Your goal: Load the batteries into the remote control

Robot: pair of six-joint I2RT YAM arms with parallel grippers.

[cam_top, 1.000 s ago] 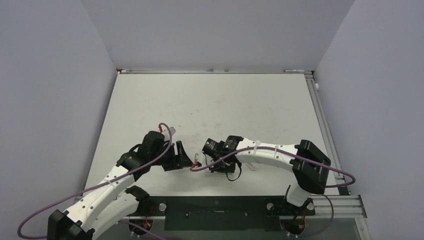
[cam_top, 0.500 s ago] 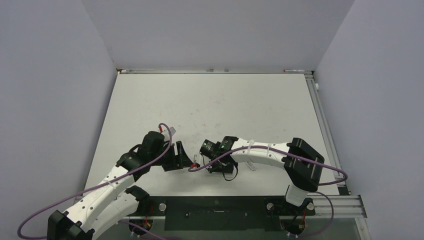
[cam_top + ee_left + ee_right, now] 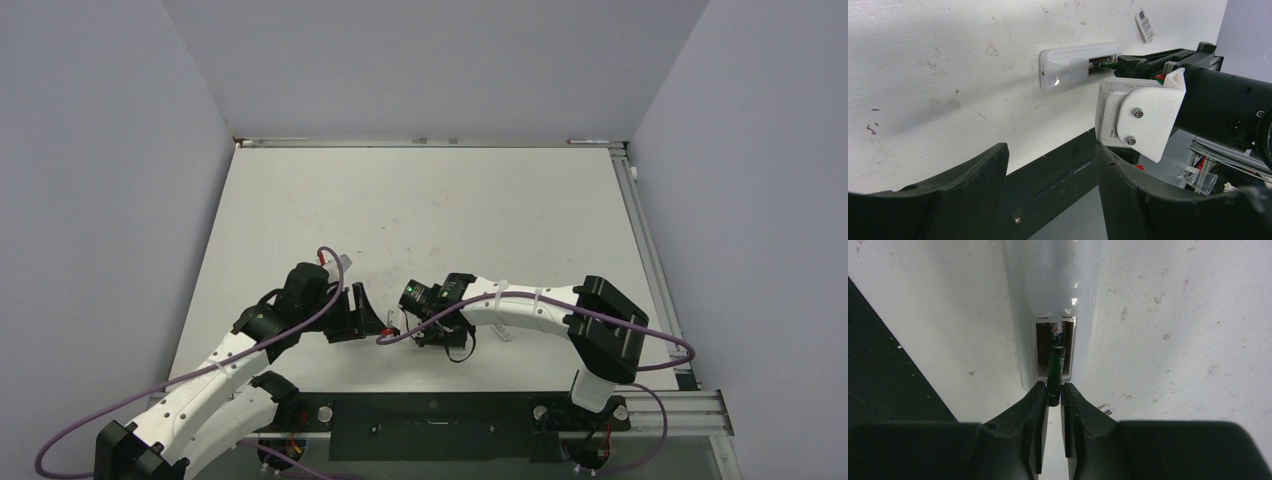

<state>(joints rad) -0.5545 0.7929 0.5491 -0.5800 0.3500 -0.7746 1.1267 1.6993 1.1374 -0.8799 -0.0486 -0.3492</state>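
The white remote control [image 3: 1050, 285] lies back up on the table, its brownish recess [image 3: 1043, 347] open. My right gripper [image 3: 1054, 392] is shut on a dark green-black battery [image 3: 1056, 367], whose far end reaches into the recess. A second battery seems to lie deeper in the recess, but this is unclear. In the left wrist view the remote [image 3: 1068, 70] lies ahead, with the right gripper's fingers at its open end. My left gripper [image 3: 1050, 190] is open and empty, a short way from the remote. From above, the left gripper [image 3: 366, 312] and the right gripper [image 3: 408, 326] face each other.
A small flat white piece [image 3: 1145, 25] lies on the table beyond the remote. The table's dark front rail [image 3: 430, 410] runs on the near side of both grippers. The grey walls stand far off at the back, left and right.
The right arm has shifted slightly left, toward the remote, with the battery in it. The left arm has not moved.
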